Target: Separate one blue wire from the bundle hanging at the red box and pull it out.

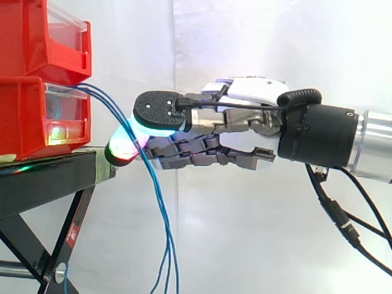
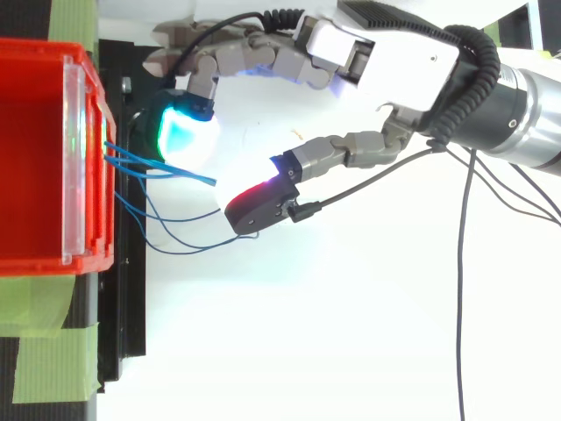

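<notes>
Several thin blue wires (image 1: 157,202) leave the front of the lower red box (image 1: 24,122) and hang down past the stand's edge. From above, the blue wires (image 2: 166,172) fan out from the red box (image 2: 35,158) toward the right. My hand (image 1: 257,92) reaches in level from the right, open, its fingers spread. A cyan-green glowing fingertip (image 2: 184,133) lies over the upper wires close to the box. The thumb pad (image 2: 261,203), glowing red, sits apart from it near the lower wire loops. In the side view the wires run down between thumb and fingers.
A second red bin (image 1: 37,37) is stacked on the lower one. Both rest on a black stand (image 1: 43,174) with crossed legs below. Green tape (image 2: 44,377) marks the stand's near corner. A white curtain hangs behind, and white floor lies under my hand (image 2: 394,61).
</notes>
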### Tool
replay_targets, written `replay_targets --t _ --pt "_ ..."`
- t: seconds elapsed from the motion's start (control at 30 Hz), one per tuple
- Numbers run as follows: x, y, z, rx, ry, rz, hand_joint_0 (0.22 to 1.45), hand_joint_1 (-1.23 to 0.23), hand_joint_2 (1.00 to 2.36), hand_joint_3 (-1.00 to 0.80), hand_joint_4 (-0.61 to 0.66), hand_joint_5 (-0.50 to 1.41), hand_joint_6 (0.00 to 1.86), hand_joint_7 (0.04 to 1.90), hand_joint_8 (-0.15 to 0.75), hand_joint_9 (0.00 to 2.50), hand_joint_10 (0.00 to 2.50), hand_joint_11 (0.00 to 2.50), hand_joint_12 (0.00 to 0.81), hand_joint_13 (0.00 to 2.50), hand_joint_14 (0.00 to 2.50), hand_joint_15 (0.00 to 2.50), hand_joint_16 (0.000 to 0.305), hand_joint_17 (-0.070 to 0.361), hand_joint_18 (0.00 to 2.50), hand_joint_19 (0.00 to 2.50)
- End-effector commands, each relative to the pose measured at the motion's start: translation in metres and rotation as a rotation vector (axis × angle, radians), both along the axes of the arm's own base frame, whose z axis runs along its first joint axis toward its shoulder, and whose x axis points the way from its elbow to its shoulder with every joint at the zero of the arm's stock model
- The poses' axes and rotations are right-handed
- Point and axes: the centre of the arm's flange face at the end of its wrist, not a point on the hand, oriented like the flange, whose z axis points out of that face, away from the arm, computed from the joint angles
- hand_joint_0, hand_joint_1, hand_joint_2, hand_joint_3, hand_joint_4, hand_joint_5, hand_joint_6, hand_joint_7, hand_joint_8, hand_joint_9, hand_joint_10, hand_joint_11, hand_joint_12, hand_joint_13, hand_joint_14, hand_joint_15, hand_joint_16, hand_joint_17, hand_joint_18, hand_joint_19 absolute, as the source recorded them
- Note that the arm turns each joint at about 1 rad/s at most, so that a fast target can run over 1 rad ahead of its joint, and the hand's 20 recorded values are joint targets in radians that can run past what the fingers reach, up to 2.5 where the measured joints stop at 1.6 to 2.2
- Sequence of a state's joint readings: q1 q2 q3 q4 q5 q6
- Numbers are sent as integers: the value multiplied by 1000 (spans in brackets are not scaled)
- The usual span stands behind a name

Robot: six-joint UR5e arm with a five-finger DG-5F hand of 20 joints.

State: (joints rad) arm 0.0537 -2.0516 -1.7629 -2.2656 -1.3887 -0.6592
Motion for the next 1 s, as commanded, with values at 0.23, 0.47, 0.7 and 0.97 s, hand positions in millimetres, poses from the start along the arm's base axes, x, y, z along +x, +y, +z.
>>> replay_targets --t 0.23,0.47,0.7,0.97 --pt "0 0 0 -7 2 -5 577 -583 1001 -486 296 -171 502 1098 292 354 2 114 362 196 4 134 55 125 114 228" --pt "0 6 -3 -16 17 -2 579 -585 1001 -489 297 -168 502 1116 291 354 2 109 362 201 4 132 55 124 116 227" --pt "0 6 -4 -16 20 0 587 -611 1001 -485 283 -156 502 1163 297 387 1 93 364 233 3 116 55 125 166 193" --pt "-1 5 -4 -18 21 4 596 -623 1003 -471 262 -149 501 1231 298 397 3 101 363 249 4 111 56 125 190 188"
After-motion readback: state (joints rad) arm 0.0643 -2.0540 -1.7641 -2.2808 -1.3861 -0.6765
